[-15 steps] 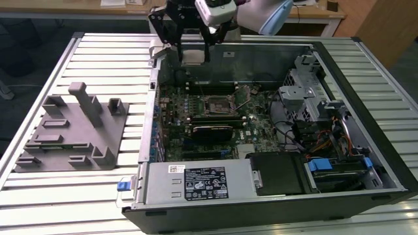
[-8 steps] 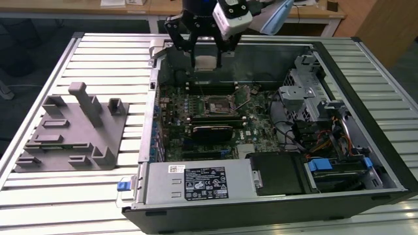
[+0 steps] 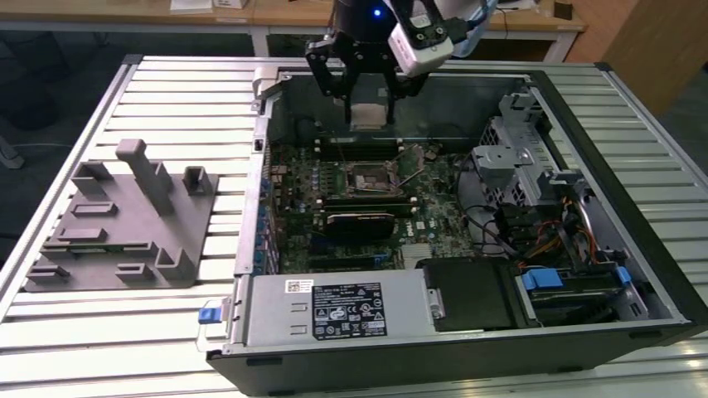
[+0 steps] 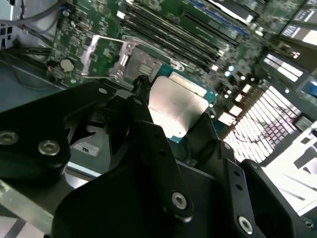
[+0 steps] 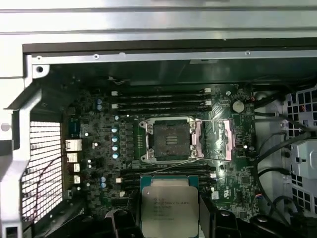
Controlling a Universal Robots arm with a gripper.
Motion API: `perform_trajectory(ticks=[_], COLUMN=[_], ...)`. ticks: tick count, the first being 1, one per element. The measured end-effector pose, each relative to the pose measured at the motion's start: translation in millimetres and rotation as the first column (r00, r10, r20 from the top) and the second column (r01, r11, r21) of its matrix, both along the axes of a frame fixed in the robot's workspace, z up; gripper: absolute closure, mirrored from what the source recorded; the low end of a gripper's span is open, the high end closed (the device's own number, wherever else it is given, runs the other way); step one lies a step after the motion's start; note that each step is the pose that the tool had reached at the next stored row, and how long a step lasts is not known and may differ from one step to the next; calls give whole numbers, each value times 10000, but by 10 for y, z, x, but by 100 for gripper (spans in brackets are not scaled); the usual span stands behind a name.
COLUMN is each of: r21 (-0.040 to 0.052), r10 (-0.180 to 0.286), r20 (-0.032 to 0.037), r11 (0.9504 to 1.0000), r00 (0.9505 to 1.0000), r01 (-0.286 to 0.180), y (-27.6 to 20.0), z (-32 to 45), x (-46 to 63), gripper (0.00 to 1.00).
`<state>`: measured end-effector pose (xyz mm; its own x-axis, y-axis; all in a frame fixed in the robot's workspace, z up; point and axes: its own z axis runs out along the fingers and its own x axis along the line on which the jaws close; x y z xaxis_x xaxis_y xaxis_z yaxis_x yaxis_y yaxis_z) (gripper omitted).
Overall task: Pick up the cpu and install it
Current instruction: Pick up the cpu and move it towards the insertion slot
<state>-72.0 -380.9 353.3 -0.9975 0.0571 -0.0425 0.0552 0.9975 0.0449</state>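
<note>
Sitting at the exterior view's left, a grey fixture block [image 3: 122,224] lies on the slatted table [image 3: 111,332]. In that view's upper middle, the gripper [image 3: 369,106] is closed on the cpu [image 3: 369,116], pinching its edges. It hangs over the open computer case [image 3: 443,361], apart from the uncovered motherboard socket [image 3: 367,176].

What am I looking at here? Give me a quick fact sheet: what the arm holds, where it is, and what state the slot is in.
Holding: gripper shut on the cpu
Where: raised over the motherboard of the open computer case
Slot: socket empty, cover plate swung aside
Nearby: grey fixture block on the slatted table
</note>
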Motion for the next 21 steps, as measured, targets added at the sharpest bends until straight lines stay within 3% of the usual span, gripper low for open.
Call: perform_trajectory(ticks=[8,21], r21=[1,2], r10=[1,90], r20=[1,0], r11=[10000,10000], r00=[10000,10000], r01=[-1,-90], y=[1,45], z=[-145,-381], x=[178,183], gripper=[45,45])
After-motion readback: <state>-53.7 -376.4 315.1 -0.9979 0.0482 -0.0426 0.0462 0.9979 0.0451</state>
